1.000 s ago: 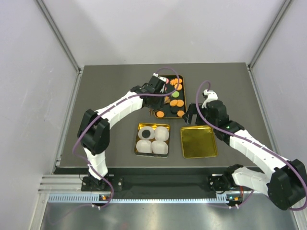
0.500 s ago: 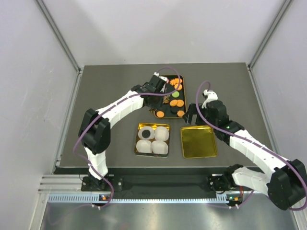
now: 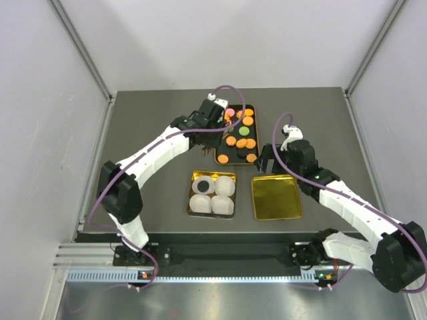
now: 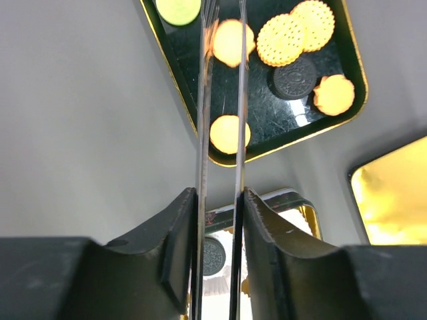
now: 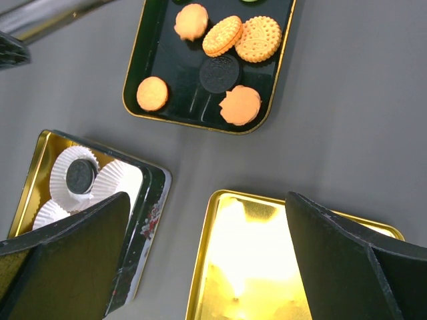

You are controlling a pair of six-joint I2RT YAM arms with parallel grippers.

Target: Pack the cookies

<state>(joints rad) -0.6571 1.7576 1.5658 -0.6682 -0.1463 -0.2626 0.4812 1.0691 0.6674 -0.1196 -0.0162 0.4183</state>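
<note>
The cookies (image 3: 240, 142) lie in a black tray (image 3: 217, 152): mostly orange, with pink, green and black ones. They also show in the left wrist view (image 4: 291, 39) and the right wrist view (image 5: 221, 35). My left gripper (image 3: 205, 137) is at the tray's left edge, shut on metal tongs (image 4: 203, 100). The blades reach over the tray past an orange cookie (image 4: 227, 133); I cannot tell whether they hold one. A tin (image 3: 190, 195) holds white cup liners, and one liner has a black cookie (image 3: 201, 187). My right gripper (image 3: 267, 160) is open and empty.
A gold lid (image 3: 275, 197) lies right of the tin, under my right gripper (image 5: 213, 260). The tin's rim (image 5: 150, 200) and the tray (image 5: 133, 80) show in the right wrist view. Grey walls enclose the dark table on three sides.
My left arm has swung left and back off the middle of the tray, uncovering more cookies. The right arm has not moved.
</note>
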